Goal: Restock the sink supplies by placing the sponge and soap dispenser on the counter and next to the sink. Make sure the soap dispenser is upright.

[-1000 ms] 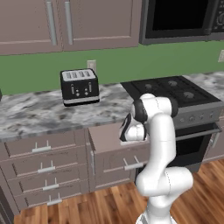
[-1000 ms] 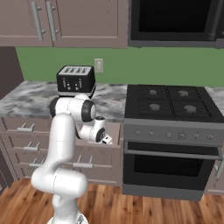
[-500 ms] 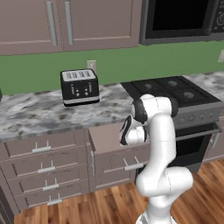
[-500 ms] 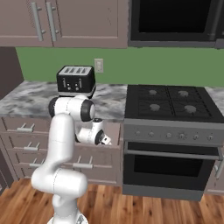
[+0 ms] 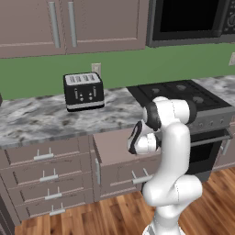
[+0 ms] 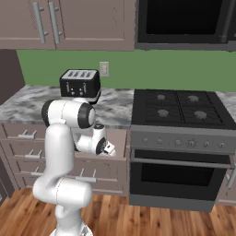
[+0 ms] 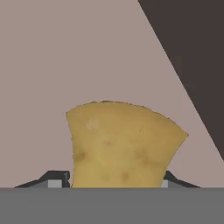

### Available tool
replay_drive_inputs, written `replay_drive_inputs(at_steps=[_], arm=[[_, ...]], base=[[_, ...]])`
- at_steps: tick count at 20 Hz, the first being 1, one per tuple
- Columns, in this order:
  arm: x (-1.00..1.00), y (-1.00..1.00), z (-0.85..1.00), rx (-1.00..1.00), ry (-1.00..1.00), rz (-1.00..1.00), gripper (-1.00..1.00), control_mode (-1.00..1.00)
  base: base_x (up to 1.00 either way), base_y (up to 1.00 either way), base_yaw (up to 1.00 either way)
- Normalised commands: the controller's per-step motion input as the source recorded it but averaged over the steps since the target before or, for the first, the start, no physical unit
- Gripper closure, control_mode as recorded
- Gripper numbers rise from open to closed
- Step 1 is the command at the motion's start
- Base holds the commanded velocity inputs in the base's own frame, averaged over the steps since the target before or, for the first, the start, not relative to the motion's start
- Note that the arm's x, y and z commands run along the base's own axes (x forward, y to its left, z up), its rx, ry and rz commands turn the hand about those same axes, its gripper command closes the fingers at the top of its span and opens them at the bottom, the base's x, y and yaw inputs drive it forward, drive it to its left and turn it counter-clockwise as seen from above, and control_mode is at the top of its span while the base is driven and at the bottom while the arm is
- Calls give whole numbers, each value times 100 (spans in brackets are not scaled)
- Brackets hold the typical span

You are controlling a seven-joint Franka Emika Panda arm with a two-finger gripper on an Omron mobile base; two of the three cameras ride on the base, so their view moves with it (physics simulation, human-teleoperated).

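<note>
Since a second ago, moved back toward the base, still in the open drawer [image 5: 112, 144]; gripper [image 7: 109, 183] half-closed, fingertips [image 7: 54, 179] flanking the porous, yellowish-tan sponge [image 7: 122, 146]; grip unclear.

No legible text, labels, brand marks, numbers or signs in any view. The toaster [image 5: 83, 91] front carries small light marks by its controls, too small to read. The stove [image 6: 183, 138] control panel shows a row of knobs with no readable markings. The wall outlet [image 6: 104, 68] plate is blank. The sponge [image 7: 122, 146] surface shows brownish speckles only, no print.
</note>
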Motion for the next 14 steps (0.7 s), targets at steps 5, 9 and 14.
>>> replay_drive_inputs(at_steps=[5,9,14], arm=[[10,0,100,0,-1,0,100,-100],[0,0,100,0,0,0,100,-100],[-3,0,100,-1,0,0,100,-100]], base=[[0,0,0],[0,0,0],[0,0,0]])
